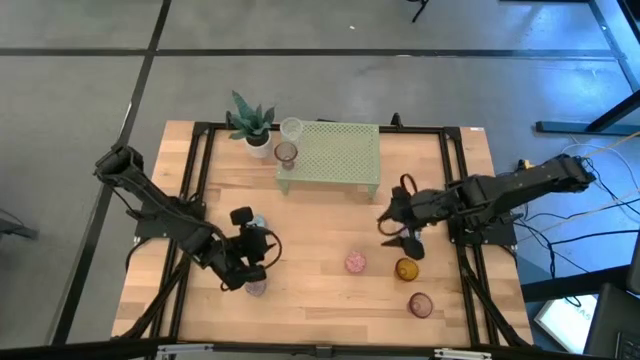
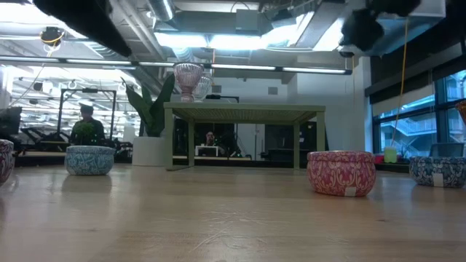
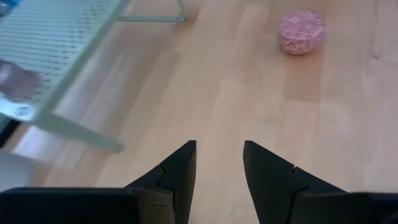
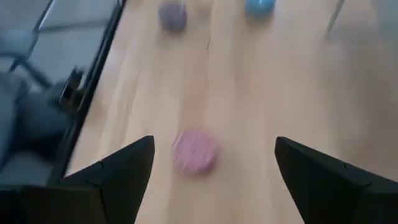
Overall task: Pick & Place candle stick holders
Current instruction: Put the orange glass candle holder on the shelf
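Note:
The pale green stand (image 1: 335, 155) stands at the table's far side with a clear cup (image 1: 291, 128) and a mauve cup (image 1: 286, 153) on its left end. Loose on the table are a pink cup (image 1: 355, 262), an amber cup (image 1: 406, 269), a brownish cup (image 1: 420, 304), a blue cup (image 1: 258, 222) and a mauve cup (image 1: 256, 287). My left gripper (image 1: 265, 248) is open and empty between the last two cups, pointing toward the pink cup (image 3: 301, 31). My right gripper (image 1: 393, 228) is wide open and empty above the table, right of and beyond the pink cup (image 4: 194, 150).
A potted spiky plant (image 1: 250, 125) stands at the stand's far left corner. The low view shows a second blue cup (image 2: 437, 171) at the right. A black frame (image 1: 195, 160) runs along the table's edges. Bare wood (image 1: 320, 300) lies in front of the pink cup.

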Tool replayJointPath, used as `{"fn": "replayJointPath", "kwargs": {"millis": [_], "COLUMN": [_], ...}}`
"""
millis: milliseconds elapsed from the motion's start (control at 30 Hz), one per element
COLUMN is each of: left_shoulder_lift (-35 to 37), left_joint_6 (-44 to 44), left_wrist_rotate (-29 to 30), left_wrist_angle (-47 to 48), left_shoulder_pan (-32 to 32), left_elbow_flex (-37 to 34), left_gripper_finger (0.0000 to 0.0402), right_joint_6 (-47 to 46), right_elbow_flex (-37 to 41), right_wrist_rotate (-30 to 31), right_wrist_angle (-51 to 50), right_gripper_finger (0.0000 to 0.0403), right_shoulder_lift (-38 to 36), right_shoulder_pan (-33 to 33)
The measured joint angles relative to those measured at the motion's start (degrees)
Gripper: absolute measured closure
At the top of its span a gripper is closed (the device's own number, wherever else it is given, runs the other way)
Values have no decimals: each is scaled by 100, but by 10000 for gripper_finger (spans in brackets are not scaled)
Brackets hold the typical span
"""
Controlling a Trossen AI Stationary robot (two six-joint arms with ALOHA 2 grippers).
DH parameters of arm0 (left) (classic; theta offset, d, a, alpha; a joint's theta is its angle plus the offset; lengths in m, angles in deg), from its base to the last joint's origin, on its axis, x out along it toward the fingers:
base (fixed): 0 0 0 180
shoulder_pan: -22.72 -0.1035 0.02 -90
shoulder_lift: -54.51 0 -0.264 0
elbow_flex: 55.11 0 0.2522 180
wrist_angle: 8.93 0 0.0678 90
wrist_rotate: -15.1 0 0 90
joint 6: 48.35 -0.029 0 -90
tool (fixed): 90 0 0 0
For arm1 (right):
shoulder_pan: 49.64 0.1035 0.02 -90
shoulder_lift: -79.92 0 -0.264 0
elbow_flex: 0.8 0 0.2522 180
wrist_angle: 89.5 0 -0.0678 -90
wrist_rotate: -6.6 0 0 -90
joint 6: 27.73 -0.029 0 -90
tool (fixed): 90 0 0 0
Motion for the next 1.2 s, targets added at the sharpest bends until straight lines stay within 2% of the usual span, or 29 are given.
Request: {"fn": "replayJointPath", "kwargs": {"millis": [167, 367, 500, 733, 867, 1200], "left_shoulder_lift": [-2, -2, -2, -2, -2, -2], "left_joint_6": [-831, -2102, -2360, -2363, -2361, -2363], "left_wrist_rotate": [-603, -1606, -1688, -1841, -1957, -2008], "left_wrist_angle": [-1156, -2522, -2634, -2639, -2637, -2632], "left_shoulder_pan": [-320, -755, -930, -1171, -1264, -1390], "left_elbow_flex": [-340, -566, -612, -612, -612, -612], "left_gripper_finger": [272, 272, 272, 272, 272, 272], "right_joint_6": [-1145, -1454, -1799, -1667, -1437, -1454], "right_elbow_flex": [-85, -85, -87, -85, -87, -87], "right_wrist_rotate": [-611, -896, -968, -730, -564, -411], "right_wrist_angle": [-546, -1047, -1304, -1821, -1812, -1814], "right_gripper_finger": [66, 66, 66, 70, 99, 220], "right_shoulder_lift": [356, 847, 1077, 1357, 1459, 1841], "right_shoulder_pan": [431, 993, 1263, 1401, 1401, 1398]}}
